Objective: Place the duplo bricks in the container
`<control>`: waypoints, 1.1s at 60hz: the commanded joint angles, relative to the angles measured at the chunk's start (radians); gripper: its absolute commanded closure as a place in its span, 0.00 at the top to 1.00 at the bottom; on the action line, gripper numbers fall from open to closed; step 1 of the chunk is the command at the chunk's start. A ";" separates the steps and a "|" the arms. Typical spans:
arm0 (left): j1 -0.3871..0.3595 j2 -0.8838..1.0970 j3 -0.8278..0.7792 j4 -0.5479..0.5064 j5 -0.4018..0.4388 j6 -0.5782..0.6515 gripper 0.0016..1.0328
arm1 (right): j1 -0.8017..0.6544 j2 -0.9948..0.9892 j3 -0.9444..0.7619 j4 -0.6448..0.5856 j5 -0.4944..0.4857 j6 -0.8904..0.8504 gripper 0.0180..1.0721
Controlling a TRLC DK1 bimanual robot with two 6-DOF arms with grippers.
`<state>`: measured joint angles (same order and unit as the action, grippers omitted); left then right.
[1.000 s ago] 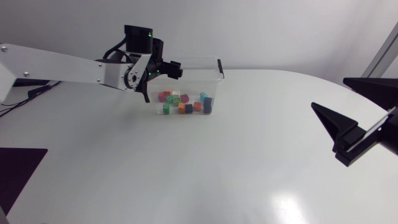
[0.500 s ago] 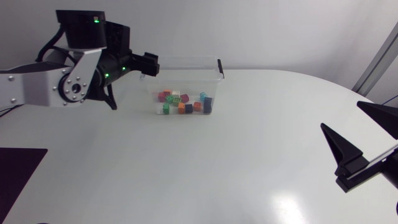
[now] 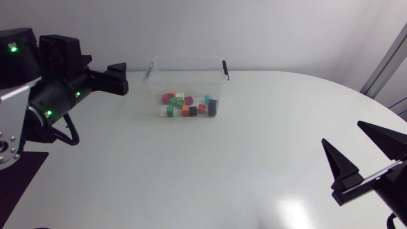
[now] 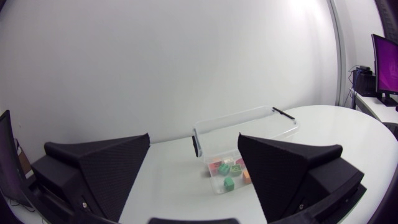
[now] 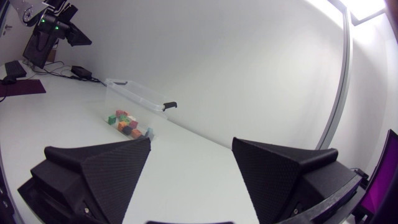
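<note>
The duplo bricks (image 3: 187,105) are sitting in a colourful pile on the floor of the clear container (image 3: 188,62), at the back of the desk (image 3: 222,172). The left gripper (image 4: 193,140) is off to the container's left, fingers spread wide and gripping nothing. The right gripper (image 3: 343,135) is well apart near the desk's right edge. So that's 2 sets of fingers wide apart.

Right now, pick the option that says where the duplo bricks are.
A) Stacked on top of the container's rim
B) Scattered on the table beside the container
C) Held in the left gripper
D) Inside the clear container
D: the coloured duplo bricks lie together on the floor of the clear container, while the left gripper and the right gripper are open, empty and well away from it.
</note>
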<state>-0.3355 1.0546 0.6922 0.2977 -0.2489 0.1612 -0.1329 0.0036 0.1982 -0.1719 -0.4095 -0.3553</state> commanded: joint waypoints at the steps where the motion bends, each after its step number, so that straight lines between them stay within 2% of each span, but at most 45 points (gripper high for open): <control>1: 0.006 -0.067 -0.059 0.012 -0.015 0.024 0.96 | -0.008 -0.007 -0.036 0.029 0.014 0.032 0.92; 6: 0.009 -0.123 -0.100 0.009 -0.023 0.024 0.96 | -0.011 -0.008 -0.054 0.043 0.018 0.042 0.89; 24: 0.012 -0.332 -0.263 0.006 -0.047 0.034 0.96 | -0.019 -0.010 -0.054 0.054 0.020 0.049 0.89; 48: 0.016 -0.556 -0.399 -0.015 -0.064 0.075 0.95 | -0.030 -0.010 -0.072 0.057 0.017 0.013 0.95; 66: 0.112 -0.705 -0.487 -0.100 0.029 0.005 0.95 | 0.019 -0.008 -0.110 0.091 0.134 0.115 0.95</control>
<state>-0.2481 0.3870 0.2455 0.2115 -0.2382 0.1970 -0.1284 -0.0002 0.1127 -0.1009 -0.2989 -0.2874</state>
